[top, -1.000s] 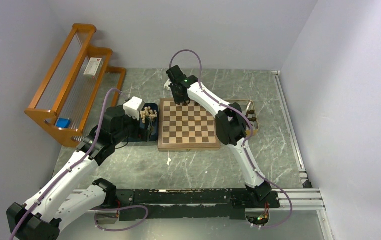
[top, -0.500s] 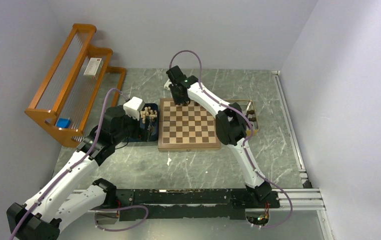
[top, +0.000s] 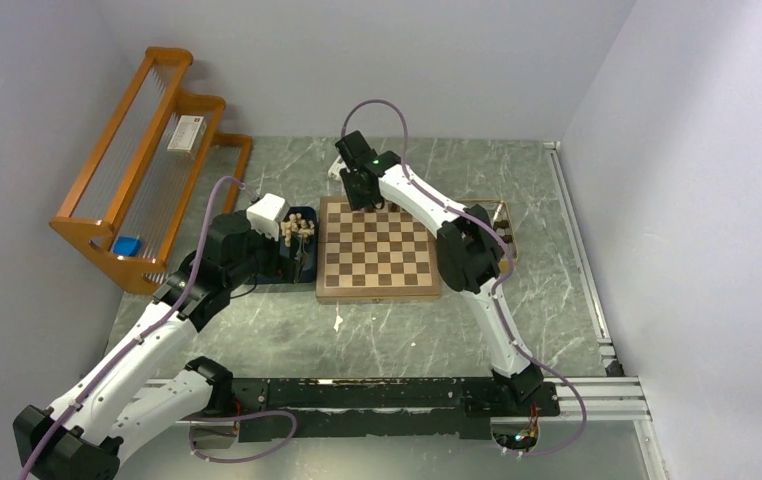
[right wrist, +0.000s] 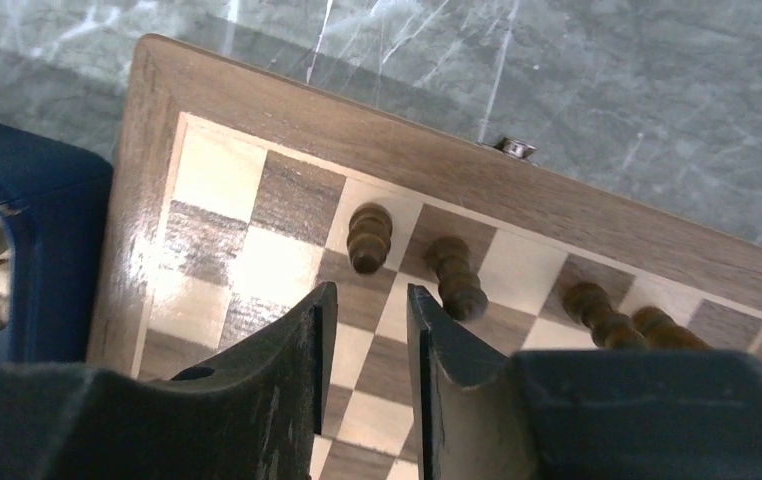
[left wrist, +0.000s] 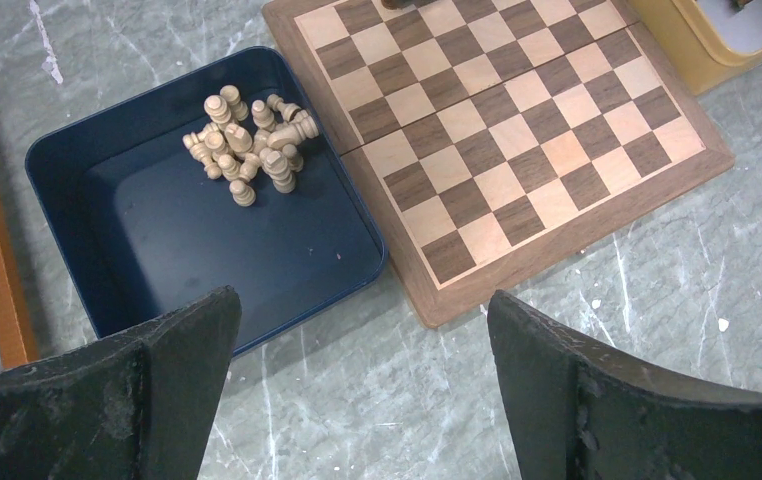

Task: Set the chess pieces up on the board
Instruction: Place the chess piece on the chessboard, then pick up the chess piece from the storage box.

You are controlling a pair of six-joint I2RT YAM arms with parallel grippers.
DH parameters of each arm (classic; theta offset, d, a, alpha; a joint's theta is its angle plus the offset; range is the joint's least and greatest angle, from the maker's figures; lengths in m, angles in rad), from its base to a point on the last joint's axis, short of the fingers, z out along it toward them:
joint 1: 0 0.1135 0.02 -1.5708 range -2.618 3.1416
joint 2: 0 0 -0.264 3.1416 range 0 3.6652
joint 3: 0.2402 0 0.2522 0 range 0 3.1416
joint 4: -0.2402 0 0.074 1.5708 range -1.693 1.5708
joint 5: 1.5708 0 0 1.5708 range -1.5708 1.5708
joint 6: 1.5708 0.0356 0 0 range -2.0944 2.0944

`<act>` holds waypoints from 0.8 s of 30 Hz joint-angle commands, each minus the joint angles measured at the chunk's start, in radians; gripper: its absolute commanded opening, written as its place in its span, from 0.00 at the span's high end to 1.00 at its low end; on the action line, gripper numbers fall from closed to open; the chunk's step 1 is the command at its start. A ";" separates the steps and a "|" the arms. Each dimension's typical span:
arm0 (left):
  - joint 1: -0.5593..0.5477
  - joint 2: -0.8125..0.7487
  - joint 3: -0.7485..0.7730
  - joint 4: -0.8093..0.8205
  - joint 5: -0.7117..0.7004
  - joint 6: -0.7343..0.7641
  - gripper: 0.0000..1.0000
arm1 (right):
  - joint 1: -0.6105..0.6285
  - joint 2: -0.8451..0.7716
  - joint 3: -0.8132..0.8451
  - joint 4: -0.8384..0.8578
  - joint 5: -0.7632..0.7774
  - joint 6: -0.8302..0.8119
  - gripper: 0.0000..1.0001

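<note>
Robot lab cell: blank walls [top: 457,60], aluminium mounting rail [top: 607,398], marbled tabletop [top: 407,330].

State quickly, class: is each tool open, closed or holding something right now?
Left tool: wide open, holding nothing.
Right tool: slightly open, nothing between its fingers; a dark chess piece stands just beyond the tips.

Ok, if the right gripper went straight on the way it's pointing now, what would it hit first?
Most likely the dark chess piece just ahead of the right gripper, standing in the edge row of the board, in line with the gap between the jaws. Depth is unclear, so it might meet the board's squares first.
</note>
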 commanded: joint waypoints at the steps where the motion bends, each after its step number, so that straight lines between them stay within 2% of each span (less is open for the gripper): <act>1: -0.003 -0.001 0.031 0.010 0.000 0.009 0.02 | -0.002 -0.125 -0.038 0.035 0.015 0.001 0.64; 7: -0.003 0.002 0.031 0.010 0.004 0.007 0.02 | -0.001 -0.221 -0.113 0.047 0.003 -0.003 0.64; 16: -0.004 0.000 0.022 0.020 0.028 -0.003 0.02 | -0.029 -0.478 -0.393 0.147 0.127 0.008 0.64; 19: -0.004 0.001 0.020 0.021 0.035 -0.008 0.02 | -0.070 -0.556 -0.491 0.162 0.178 0.006 0.65; 24: -0.005 -0.008 0.014 0.034 0.046 -0.010 0.02 | -0.206 -0.685 -0.686 0.228 0.159 0.003 0.66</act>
